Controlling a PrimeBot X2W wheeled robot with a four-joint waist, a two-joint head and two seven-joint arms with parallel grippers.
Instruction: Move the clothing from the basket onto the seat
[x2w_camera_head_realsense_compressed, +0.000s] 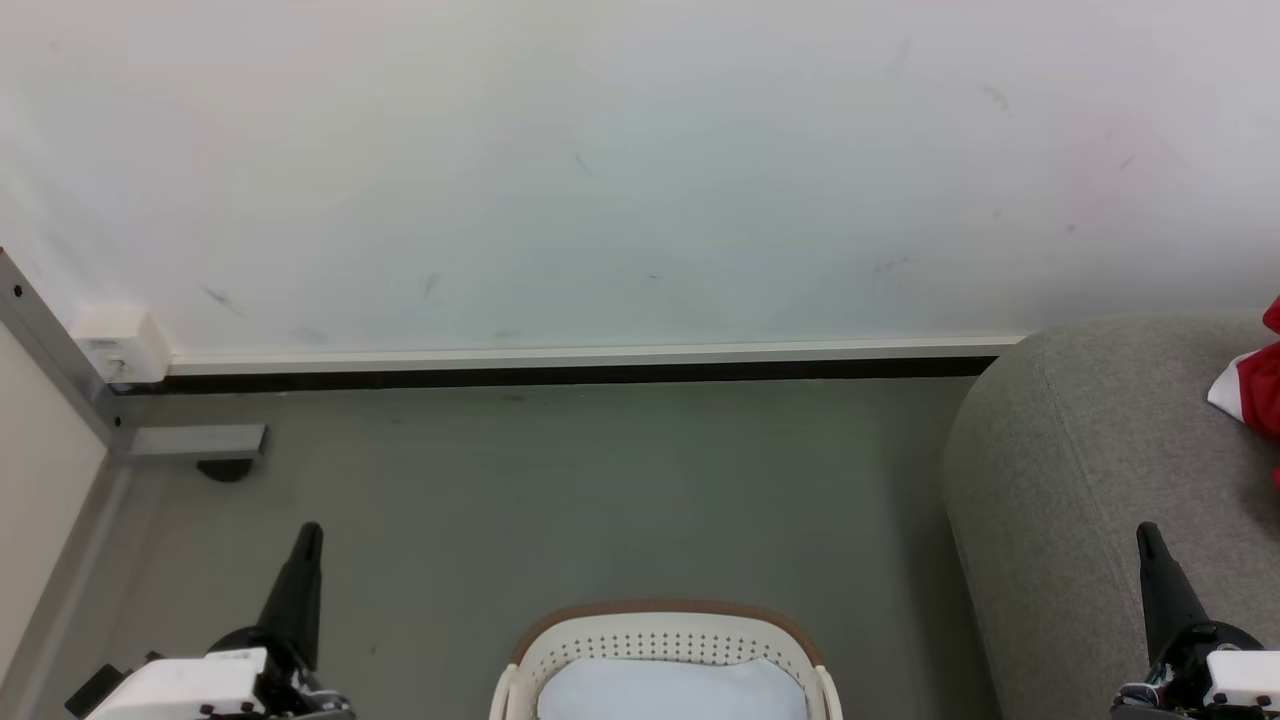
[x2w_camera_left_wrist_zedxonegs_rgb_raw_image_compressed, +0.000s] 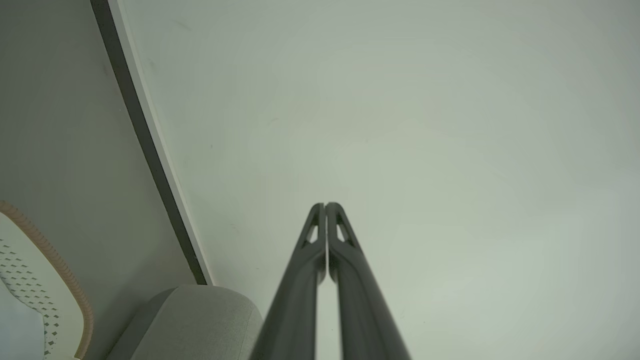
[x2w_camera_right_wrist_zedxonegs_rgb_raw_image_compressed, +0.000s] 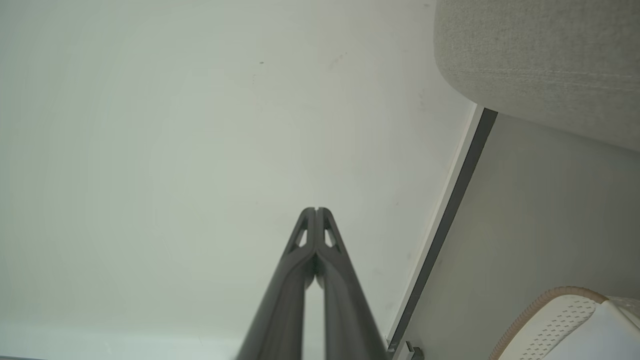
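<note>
Presently, both arms sit low at either side of the head view, fingers pointing up toward the wall (x2w_camera_head_realsense_compressed: 640, 170). The left gripper (x2w_camera_left_wrist_zedxonegs_rgb_raw_image_compressed: 325, 205) has its two fingers pressed together along their length, with nothing between them; the right gripper (x2w_camera_right_wrist_zedxonegs_rgb_raw_image_compressed: 316, 210) is in the same condition, fully closed and empty. Neither gripper touches any object, and this posture probably keeps the fingers clear of the load path. The basket (x2w_camera_head_realsense_compressed: 660, 608) stands on the grey floor (x2w_camera_head_realsense_compressed: 600, 480) between the two arms, at the bottom centre of the head view; the visible part of its interior holds a white cloth. The seat (x2w_camera_head_realsense_compressed: 1080, 480) stands just beside the basket on the robot's right, its rounded end facing the basket, which keeps the transfer path short. A red and white item lies on top of the seat at the right edge of the head view, cut off by the frame, so its full extent cannot be determined. Judged from this layout, the transfer does not look complete yet; the near part of the basket is out of frame and should be checked before the task is closed
</note>
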